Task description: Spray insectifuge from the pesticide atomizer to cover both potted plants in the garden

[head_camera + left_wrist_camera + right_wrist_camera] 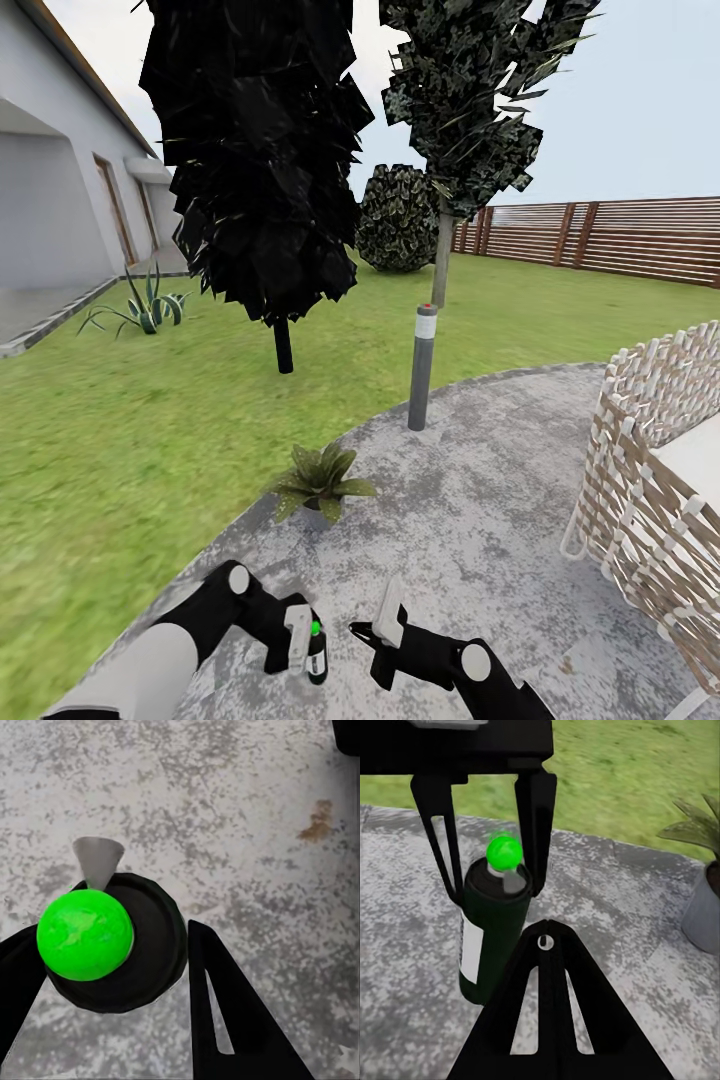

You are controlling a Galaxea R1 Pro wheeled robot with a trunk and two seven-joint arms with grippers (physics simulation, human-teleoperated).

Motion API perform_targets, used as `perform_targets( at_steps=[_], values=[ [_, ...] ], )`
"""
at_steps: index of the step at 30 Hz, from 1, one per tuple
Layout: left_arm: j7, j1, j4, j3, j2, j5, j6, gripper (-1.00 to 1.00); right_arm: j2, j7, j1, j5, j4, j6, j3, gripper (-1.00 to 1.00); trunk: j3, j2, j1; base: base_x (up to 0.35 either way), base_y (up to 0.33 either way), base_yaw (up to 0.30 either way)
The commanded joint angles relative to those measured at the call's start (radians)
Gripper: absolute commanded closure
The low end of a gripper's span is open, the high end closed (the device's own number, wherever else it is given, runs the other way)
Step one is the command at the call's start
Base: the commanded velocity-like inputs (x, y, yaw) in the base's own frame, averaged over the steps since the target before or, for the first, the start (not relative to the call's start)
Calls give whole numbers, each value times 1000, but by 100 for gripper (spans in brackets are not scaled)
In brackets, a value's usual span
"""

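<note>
The pesticide atomizer (pixel 316 655), a dark bottle with a bright green top (pixel 84 934), stands upright over the grey paved patio (pixel 480 520). My left gripper (pixel 300 640) reaches down over it, with one finger (pixel 537 817) pressed on each side of its neck. My right gripper (pixel 358 630) is shut and empty, its tip (pixel 545 934) pointing at the bottle from a short way off. One potted plant (pixel 320 485) in a little grey pot (pixel 705 911) sits at the patio's edge beyond the grippers. The other potted plant is out of view.
A grey bollard lamp (pixel 422 365) stands past the plant. A wicker chair (pixel 650 480) crowds the right side. Lawn (pixel 120 450) spreads left, with two trees (pixel 260 160), a bush (pixel 400 220), a striped agave (pixel 147 310), the house wall and a slatted fence (pixel 620 235).
</note>
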Motion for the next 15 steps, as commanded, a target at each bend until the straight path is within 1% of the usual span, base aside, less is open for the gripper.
perform_targets(
  at_steps=[1,6,15],
  values=[
    [-2,0,-1,-1,-5,-6,-3,100,0,0,0,9,-1,-6,-1,100,-1,0,0,0,0,0],
    [-3,0,-1,-2,-27,-8,-4,100,0,0,0,9,-1,-6,-2,100,-1,0,0,0,0,0],
    [-3,-1,-1,-3,-43,-8,-5,100,0,0,0,9,-1,-6,-2,100,-1,0,0,0,0,0]
  ],
)
